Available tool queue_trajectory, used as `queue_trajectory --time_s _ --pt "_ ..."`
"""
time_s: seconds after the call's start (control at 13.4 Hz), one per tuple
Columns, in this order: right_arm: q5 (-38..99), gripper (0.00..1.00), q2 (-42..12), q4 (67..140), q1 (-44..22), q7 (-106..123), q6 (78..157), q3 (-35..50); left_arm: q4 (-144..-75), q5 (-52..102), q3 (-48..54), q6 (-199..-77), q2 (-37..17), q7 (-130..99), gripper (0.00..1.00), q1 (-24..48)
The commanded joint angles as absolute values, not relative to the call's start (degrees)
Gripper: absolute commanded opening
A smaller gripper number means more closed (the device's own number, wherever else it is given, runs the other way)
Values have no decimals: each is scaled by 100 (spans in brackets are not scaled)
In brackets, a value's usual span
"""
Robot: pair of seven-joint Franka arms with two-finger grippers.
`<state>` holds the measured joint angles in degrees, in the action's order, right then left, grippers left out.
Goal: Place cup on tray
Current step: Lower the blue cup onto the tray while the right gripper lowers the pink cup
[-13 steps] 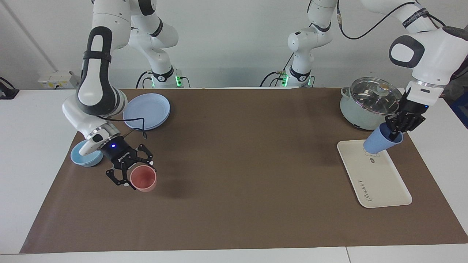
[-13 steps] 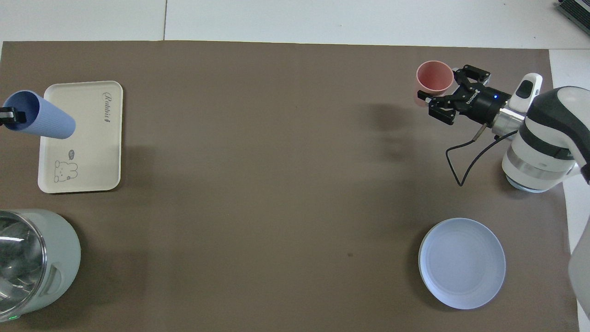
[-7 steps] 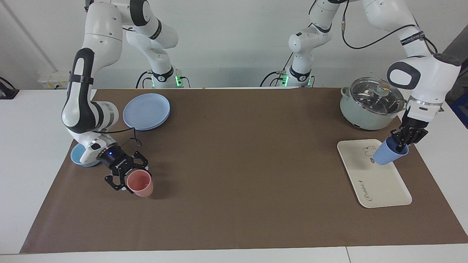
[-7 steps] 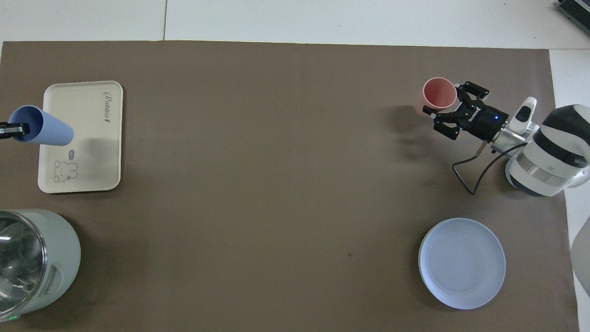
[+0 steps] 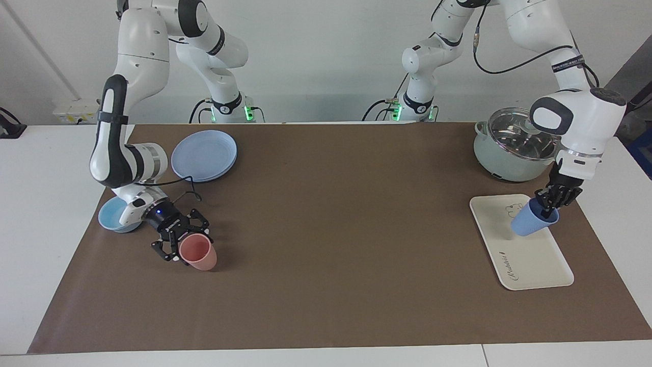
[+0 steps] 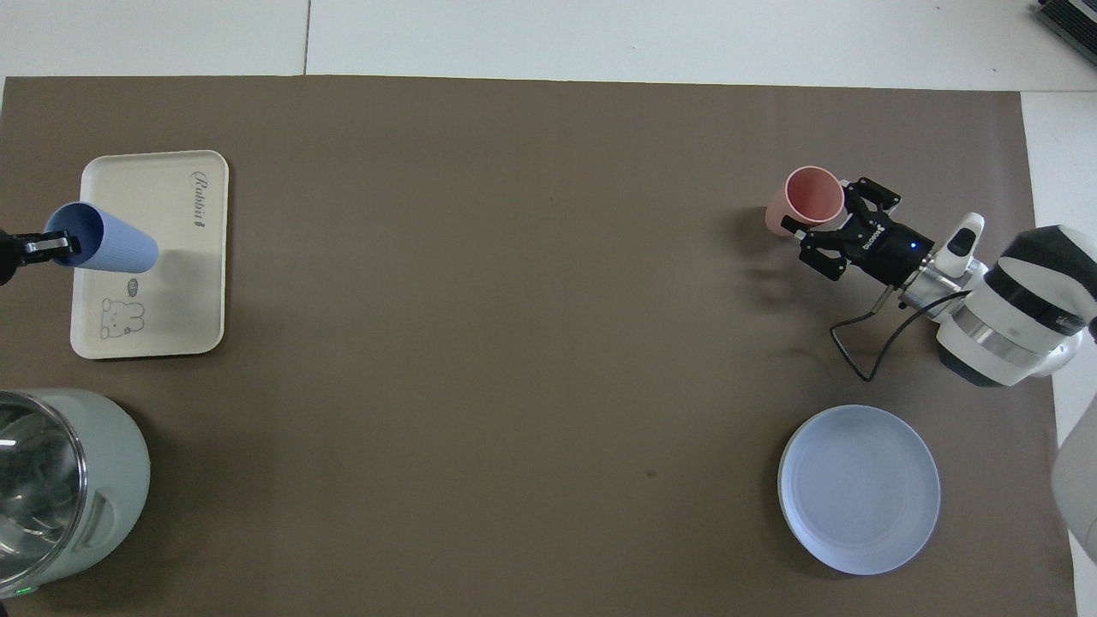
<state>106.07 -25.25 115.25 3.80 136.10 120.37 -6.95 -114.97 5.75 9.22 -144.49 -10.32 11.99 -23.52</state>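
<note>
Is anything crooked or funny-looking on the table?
Yes, both cups lean. The blue cup hangs tilted over the tray, pinched at its rim by the left gripper. The pink cup tips too, held around its sides by the right gripper. Nothing is spilled.

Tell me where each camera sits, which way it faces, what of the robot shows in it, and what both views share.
Facing view: high across the table, facing the robots; both whole arms show, left gripper holding the tilted cup over the tray, right gripper gripping the pink cup.
Overhead view: above the robots' end, looking steeply down; the right arm's wrist and gripper show, and only the left gripper's tip.
Shared: cup, tray, pink cup, plate, pot.
</note>
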Motion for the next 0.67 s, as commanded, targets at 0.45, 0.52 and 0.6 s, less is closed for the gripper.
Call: queue_trajectory --time_s 0.45,0.52,0.6 --pt "10802 100 -2321 11707 518 14150 11629 -659 -11172 457 914 -14328 -1125 1002 100 -2268" --pt "10784 100 -2172 11707 527 14133 11637 -668 -10910 457 914 -13882 -1142 1002 100 -2259" --pt "10784 100 -2049 11707 527 14115 11645 -668 -10585 457 914 -13347 -1203 1002 100 -2198"
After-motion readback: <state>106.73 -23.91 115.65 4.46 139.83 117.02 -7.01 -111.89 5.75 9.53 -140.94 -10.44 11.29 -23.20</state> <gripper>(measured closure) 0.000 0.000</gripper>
